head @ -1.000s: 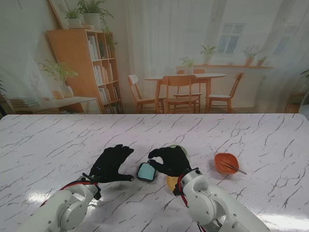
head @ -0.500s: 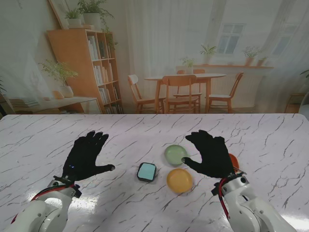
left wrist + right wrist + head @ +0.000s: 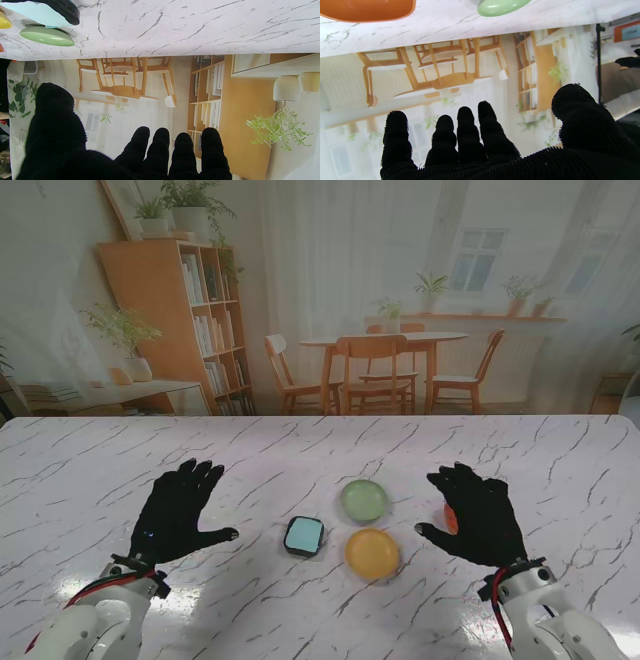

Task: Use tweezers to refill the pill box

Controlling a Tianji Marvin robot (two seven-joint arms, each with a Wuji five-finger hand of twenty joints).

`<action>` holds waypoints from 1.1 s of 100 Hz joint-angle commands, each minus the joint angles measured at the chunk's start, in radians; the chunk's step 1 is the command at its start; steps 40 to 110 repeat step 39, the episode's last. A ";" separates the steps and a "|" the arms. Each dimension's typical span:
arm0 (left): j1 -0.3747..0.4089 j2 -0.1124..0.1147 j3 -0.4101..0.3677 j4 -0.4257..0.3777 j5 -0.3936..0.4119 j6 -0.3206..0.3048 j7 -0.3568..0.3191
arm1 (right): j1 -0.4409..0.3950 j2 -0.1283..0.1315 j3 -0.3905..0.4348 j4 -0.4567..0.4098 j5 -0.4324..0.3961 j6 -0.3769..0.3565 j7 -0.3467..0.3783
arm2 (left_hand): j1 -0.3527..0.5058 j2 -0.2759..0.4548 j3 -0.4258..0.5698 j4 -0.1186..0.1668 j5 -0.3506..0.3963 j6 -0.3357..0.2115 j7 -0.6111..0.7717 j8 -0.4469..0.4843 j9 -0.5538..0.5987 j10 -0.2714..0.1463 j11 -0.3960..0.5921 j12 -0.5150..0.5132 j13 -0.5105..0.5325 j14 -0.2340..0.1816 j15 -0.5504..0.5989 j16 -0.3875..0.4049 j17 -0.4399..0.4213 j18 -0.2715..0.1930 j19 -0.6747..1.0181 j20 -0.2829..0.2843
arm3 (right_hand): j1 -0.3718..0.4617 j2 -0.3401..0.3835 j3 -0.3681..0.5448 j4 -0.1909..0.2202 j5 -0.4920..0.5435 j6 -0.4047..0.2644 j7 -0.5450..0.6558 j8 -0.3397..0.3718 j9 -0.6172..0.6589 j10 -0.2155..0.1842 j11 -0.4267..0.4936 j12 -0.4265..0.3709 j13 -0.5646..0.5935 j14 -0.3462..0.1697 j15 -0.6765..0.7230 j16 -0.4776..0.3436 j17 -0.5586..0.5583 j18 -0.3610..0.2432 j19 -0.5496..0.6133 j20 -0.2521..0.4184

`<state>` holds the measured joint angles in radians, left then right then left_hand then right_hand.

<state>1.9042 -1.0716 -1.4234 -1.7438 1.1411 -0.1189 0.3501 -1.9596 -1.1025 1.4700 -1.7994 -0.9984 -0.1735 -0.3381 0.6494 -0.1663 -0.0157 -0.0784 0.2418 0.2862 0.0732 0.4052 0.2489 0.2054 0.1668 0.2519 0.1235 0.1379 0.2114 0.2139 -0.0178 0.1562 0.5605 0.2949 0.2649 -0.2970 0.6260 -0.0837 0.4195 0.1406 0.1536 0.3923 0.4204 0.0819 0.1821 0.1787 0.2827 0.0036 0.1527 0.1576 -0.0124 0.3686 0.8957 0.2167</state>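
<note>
The pill box (image 3: 304, 536) is a small, squarish case with a pale blue lid and dark rim, so it has no clear long axis; it sits slightly turned, its corners angled to the table (image 3: 320, 450) edge. It lies at the centre, between the two hands: right of the left hand (image 3: 175, 513) and well left of the right hand (image 3: 478, 515). Both black-gloved hands hover released, fingers spread, grasping nothing. Just right of the box sits a yellow dish (image 3: 371, 552), with a green dish (image 3: 364, 500) farther away. An orange bowl (image 3: 451, 516) peeks out from behind the right hand; the tweezers are hidden.
</note>
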 commanded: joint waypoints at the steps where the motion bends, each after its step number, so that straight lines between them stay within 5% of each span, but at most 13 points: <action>1: -0.001 -0.005 0.004 0.008 -0.009 -0.029 -0.014 | -0.016 -0.004 0.002 0.014 0.009 -0.005 -0.011 | -0.029 0.033 -0.017 0.015 0.003 0.026 -0.008 -0.018 -0.015 0.018 -0.021 -0.009 -0.034 0.010 -0.020 -0.011 -0.012 0.003 -0.037 -0.021 | -0.029 0.002 -0.015 0.026 -0.016 0.020 -0.022 -0.009 -0.028 0.001 -0.007 -0.016 -0.036 -0.021 -0.023 -0.019 -0.018 -0.143 -0.020 -0.013; 110: 0.007 -0.007 0.006 0.018 -0.019 -0.025 -0.005 | -0.007 -0.003 -0.014 0.023 0.010 -0.012 -0.015 | -0.029 0.034 -0.018 0.014 0.007 0.022 -0.003 -0.023 -0.011 0.015 -0.019 -0.009 -0.033 0.009 -0.015 -0.010 -0.008 0.003 -0.035 -0.020 | -0.025 0.007 -0.022 0.027 -0.010 0.017 -0.021 -0.004 -0.022 0.000 -0.002 -0.019 -0.027 -0.019 -0.022 -0.019 -0.011 -0.139 -0.018 -0.022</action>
